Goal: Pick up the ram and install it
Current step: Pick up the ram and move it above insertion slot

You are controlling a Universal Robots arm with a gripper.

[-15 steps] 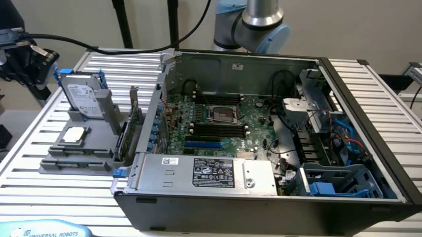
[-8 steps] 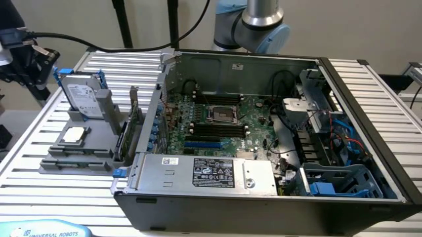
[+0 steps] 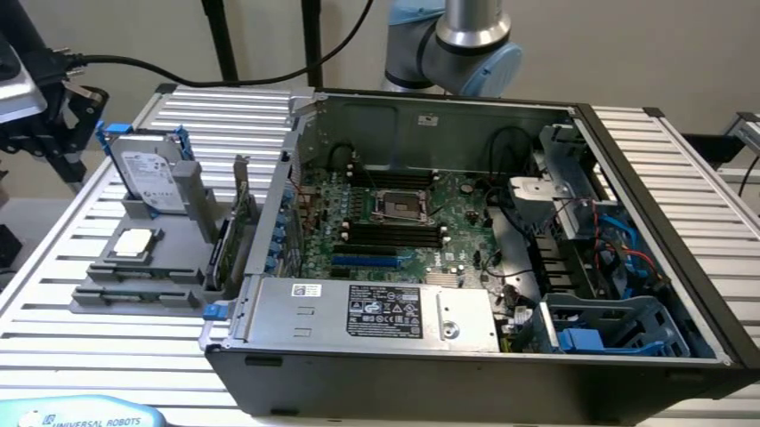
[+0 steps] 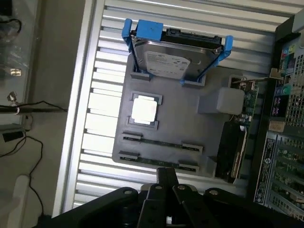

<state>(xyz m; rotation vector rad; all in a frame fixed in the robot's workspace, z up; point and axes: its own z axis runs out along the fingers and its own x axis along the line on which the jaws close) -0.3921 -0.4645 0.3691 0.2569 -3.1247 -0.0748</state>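
**Hand.** The hand had its fingers shut together with nothing between them. It stood clear of the grey holder on the worktop and touched no part.

**Task item.** The ram lay edge-up in a long slot of the holder, between its two end clips. A second strip sat in the parallel slot just beside it. The processor was near on the other side, and the hard drive and expansion card stood further off.

**Assessment.** The step in hand was judged to be the approach to the ram, with no grasp made. Doing it well would call for fingers parted just enough to straddle the thin board. They should be squared to its long edge and centred along its length, so that it lifts level. The main risk was catching the second strip, given the tight spacing.
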